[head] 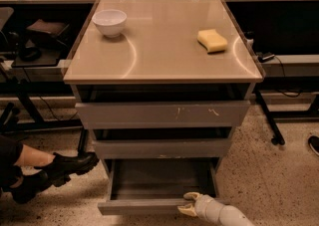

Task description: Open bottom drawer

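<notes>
The bottom drawer (139, 206) is the narrowest of three grey drawers under the tan cabinet top. It stands pulled out, and its shallow dark tray (162, 179) shows with nothing in it. My gripper (187, 203) comes in from the lower right on a pale arm. Its pale fingers sit at the right part of the drawer's front edge, one above the rim and one at the panel.
The mid-width drawer front (162, 148) and the widest one with pale scratches (162, 114) are above, each slightly out. A white bowl (109, 22) and a yellow sponge (212, 40) lie on the top. A person's black boots (52, 170) are at the left floor.
</notes>
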You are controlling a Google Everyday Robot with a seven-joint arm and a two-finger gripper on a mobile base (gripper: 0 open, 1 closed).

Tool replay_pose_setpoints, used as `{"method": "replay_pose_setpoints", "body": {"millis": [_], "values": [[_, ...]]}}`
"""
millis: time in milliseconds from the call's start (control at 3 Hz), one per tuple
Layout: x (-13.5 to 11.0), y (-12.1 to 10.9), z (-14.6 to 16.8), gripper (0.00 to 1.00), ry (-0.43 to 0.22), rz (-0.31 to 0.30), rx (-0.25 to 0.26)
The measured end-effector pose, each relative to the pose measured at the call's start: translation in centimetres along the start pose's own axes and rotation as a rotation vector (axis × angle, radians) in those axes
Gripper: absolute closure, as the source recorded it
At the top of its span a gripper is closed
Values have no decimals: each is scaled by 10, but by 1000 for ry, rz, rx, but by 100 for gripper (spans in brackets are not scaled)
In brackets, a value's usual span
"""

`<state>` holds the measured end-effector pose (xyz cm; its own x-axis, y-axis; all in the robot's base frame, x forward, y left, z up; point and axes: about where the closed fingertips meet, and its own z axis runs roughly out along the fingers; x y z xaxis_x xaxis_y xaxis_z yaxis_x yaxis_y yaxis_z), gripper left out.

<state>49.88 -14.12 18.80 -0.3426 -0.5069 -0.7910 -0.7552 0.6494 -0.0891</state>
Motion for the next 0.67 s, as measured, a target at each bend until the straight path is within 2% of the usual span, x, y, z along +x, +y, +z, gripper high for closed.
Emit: {"method": "replay_pose_setpoints", "body": {"millis": [333, 667], "values": [[3, 10, -8, 100, -11, -2, -2], [3, 10, -8, 100, -11, -2, -2]]}}
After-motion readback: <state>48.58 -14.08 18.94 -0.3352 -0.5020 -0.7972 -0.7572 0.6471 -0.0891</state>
